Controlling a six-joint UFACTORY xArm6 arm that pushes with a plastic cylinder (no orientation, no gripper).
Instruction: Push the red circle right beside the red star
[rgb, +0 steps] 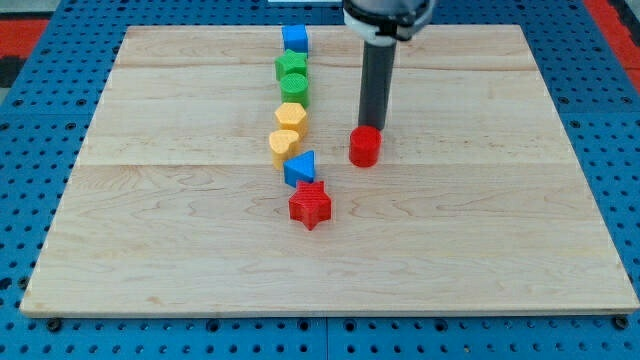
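The red circle (365, 146), a short red cylinder, stands on the wooden board (470, 230) just right of the board's middle. The red star (310, 205) lies below and to the left of it, about one block's width apart. My tip (374, 127) is the lower end of the dark rod and touches the red circle's upper edge, on the side toward the view's top.
A column of blocks runs down from the view's top to the red star: a blue cube (294, 39), a green star (291, 66), a green cylinder (294, 87), a yellow block (291, 117), a yellow heart-like block (284, 145), and a blue triangle (300, 167).
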